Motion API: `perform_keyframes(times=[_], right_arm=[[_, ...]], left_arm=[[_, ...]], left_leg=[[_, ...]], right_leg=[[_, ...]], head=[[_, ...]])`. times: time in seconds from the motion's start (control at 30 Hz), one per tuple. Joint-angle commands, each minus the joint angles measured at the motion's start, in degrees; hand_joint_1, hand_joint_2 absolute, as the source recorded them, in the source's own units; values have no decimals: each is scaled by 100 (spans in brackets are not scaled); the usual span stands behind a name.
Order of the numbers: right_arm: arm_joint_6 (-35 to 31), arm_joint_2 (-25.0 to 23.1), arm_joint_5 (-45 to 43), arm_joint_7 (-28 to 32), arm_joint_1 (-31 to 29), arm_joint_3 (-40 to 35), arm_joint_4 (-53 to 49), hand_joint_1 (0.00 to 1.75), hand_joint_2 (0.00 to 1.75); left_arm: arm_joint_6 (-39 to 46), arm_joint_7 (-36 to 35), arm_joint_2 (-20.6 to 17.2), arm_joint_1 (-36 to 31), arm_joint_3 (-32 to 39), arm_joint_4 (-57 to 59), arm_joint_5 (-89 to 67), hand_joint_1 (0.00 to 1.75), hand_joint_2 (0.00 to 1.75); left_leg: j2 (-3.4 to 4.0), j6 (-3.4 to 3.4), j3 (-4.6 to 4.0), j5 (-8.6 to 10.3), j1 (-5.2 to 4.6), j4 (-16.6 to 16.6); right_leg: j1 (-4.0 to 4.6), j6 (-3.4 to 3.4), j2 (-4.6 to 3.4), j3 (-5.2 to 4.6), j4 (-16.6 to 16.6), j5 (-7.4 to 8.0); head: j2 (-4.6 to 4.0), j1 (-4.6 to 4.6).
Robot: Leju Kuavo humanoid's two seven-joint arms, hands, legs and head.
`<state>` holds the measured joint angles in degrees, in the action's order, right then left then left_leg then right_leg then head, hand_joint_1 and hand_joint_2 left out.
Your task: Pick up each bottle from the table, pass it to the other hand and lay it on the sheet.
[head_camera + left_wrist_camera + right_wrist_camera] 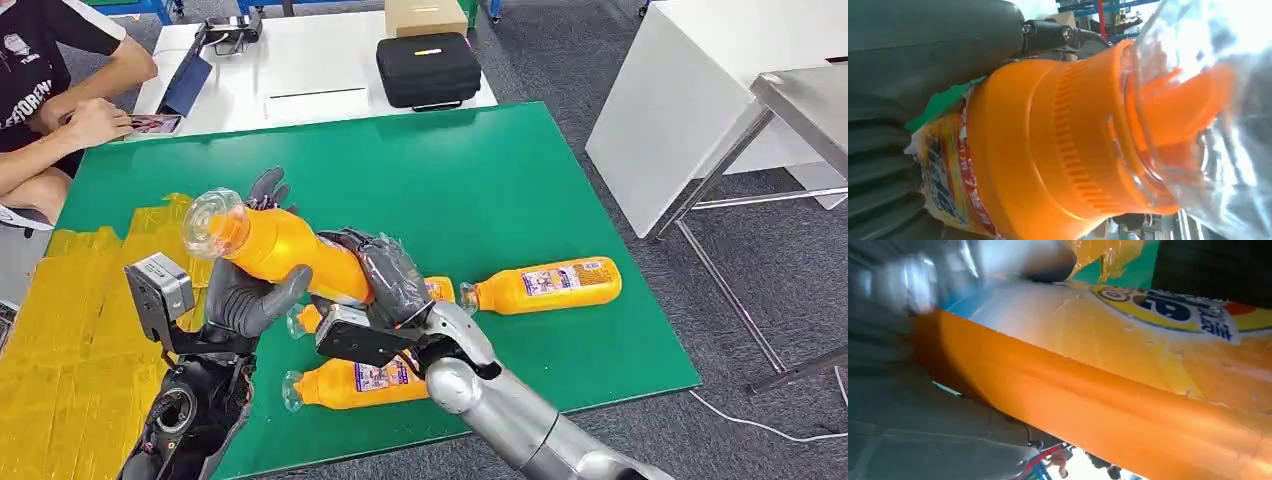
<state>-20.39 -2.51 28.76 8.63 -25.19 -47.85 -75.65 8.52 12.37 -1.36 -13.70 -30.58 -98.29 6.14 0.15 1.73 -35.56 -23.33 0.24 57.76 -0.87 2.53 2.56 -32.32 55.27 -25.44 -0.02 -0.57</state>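
Both the left robot hand and the right robot hand grip one orange bottle above the green bench, near the yellow sheet.

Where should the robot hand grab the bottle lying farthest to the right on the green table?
Probably around the middle of that bottle, on its labelled body, coming down from above. It lies flat on its side, apart from the other bottles, and its clear cap end looks narrower and harder to grip.
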Motion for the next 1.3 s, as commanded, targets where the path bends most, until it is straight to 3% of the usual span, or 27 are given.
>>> perform_keyframes(times=[0.03, 0.07, 0.1, 0.13, 0.23, 0.27, 1.1, 1.13, 1.2, 1.23, 1.3], right_arm=[[103, 77, -12, -17, -280, -460, 365, 175, 175], [103, 77, -12, -17, -280, -460, 365, 175, 175], [112, 87, -24, -23, -286, -459, 358, 175, 175], [117, 90, -30, -28, -288, -460, 356, 175, 175], [118, 104, -55, -45, -285, -434, 340, 175, 175], [118, 105, -57, -46, -287, -429, 334, 175, 175], [-38, 123, -150, -48, -317, -295, 279, 175, 175], [-73, 118, -164, -38, -306, -275, 270, 166, 175], [-73, 118, -164, -38, -306, -275, 270, 166, 175], [-136, 114, -178, -9, -287, -249, 249, 7, 175], [-230, 113, -221, 22, -259, -201, 216, 0, 175]], left_arm=[[14, -18, 11, -167, -43, 189, -16, 0, 175], [14, -18, 11, -167, -43, 189, -16, 0, 175], [14, -18, 13, -176, -50, 210, -16, 131, 175], [16, -18, 13, -176, -53, 214, -16, 175, 175], [34, -4, 9, -150, -45, 202, -4, 175, 175], [36, -2, 8, -150, -43, 201, -2, 175, 175], [128, -3, -9, -154, 16, 110, 81, 175, 175], [137, 2, -15, -154, 28, 98, 83, 175, 175], [137, 2, -15, -154, 28, 98, 83, 175, 175], [159, 10, -24, -149, 65, 63, 87, 175, 175], [219, 40, -28, -161, 115, 36, 61, 175, 175]], left_leg=[[2, -5, 16, -5, 1, -4], [3, -7, 26, -10, 0, -4], [2, -5, 16, -5, 1, -4], [1, -4, 14, -4, 0, -3], [-1, -13, 46, -16, 0, -6], [1, -6, 18, -5, 0, -4], [0, -4, 8, -3, 1, -1], [1, -6, 21, -9, 0, -2], [0, -5, 13, -5, 0, -2], [0, -11, 41, -17, -2, -3], [0, -5, 11, -5, 0, -1]], right_leg=[[-1, -7, -15, 17, -6, -5], [-3, -10, -21, 27, -5, -9], [0, -8, -15, 17, -6, -4], [-1, -8, -13, 15, -4, -4], [-3, -19, -29, 48, -6, -18], [-1, -9, -16, 19, -5, -5], [0, -6, -11, 8, -3, -3], [-2, -10, -19, 21, -3, -9], [-1, -7, -13, 13, -3, -5], [-4, -16, -29, 42, -4, -18], [-1, -7, -13, 12, -3, -5]], head=[[0, 2], [0, 2], [0, 2], [0, 0], [0, 2], [0, 2], [0, 2], [0, 2], [0, 2], [0, 2], [0, 2]])
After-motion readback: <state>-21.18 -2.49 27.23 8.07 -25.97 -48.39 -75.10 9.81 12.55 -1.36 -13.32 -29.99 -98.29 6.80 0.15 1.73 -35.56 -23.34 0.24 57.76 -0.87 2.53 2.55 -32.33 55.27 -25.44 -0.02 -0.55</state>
